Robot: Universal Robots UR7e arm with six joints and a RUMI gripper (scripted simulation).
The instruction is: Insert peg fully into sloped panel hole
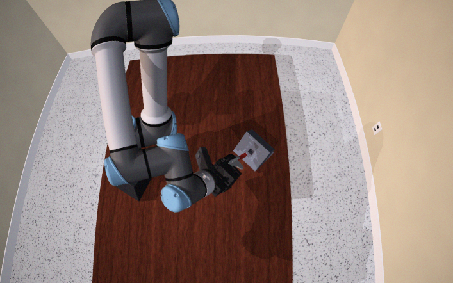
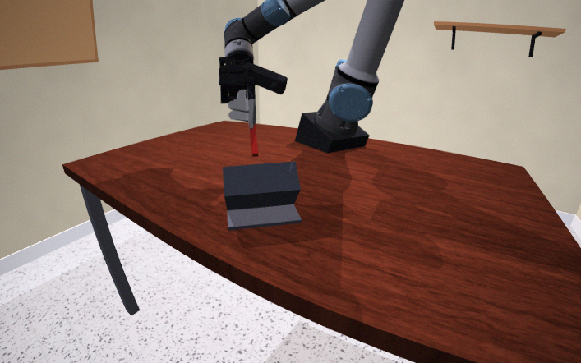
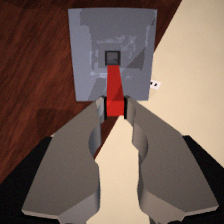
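From the top view, your gripper (image 1: 238,162) sits at the near edge of the sloped panel (image 1: 254,150), and the red peg (image 1: 243,155) reaches from it toward the small dark hole (image 1: 251,151) in the panel's face. The panel stands on the worktop (image 1: 193,218), well out from the arm's base.

The exterior view shows only the back of the panel (image 2: 260,186), so the hole is hidden here. The peg (image 2: 253,140) hangs from the gripper (image 2: 251,106) with its tip above and behind the panel's top edge, apart from it.

At the wrist, the jaws are clamped narrow on the peg's (image 3: 115,95) rear end, and its far tip lines up with the hole (image 3: 112,56). You cannot tell from this view whether the tip has reached the mouth.

If your approach is not square to the sloped face, the tip may catch the rim, and the peg could pivot or slip in the jaws, or push the panel across the worktop.

No brand, label or writing can be read anywhere.
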